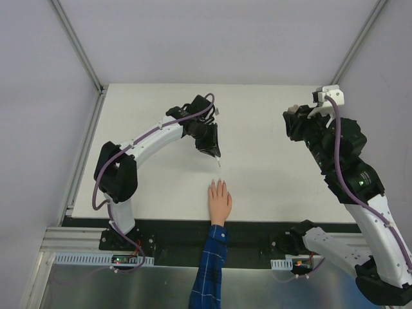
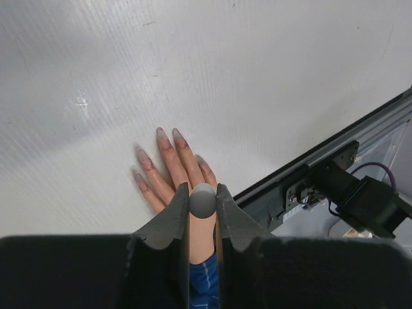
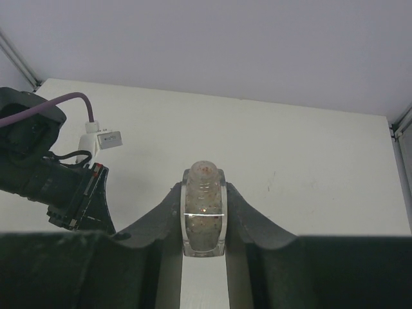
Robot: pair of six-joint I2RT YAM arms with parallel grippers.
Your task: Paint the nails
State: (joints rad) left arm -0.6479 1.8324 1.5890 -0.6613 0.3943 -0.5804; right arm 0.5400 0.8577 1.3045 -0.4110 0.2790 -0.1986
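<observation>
The flesh-coloured mannequin hand [image 1: 219,198] lies flat at the table's near edge, fingers pointing away, with a blue plaid sleeve [image 1: 211,270]. In the left wrist view its long nails [image 2: 161,138] look pinkish. My left gripper [image 1: 212,149] hovers just beyond the fingertips, shut on the grey round-topped brush cap [image 2: 202,201], and the thin brush [image 1: 218,163] points down at the fingers. My right gripper [image 3: 203,193] is raised at the far right and shut on the small whitish glitter polish bottle [image 3: 203,207], which has its neck open.
A black rail and metal frame [image 2: 335,167] run along the table's near edge beside the hand. The left arm's wrist and cable [image 3: 38,161] show at the left of the right wrist view. White enclosure walls stand around the table [image 1: 257,103].
</observation>
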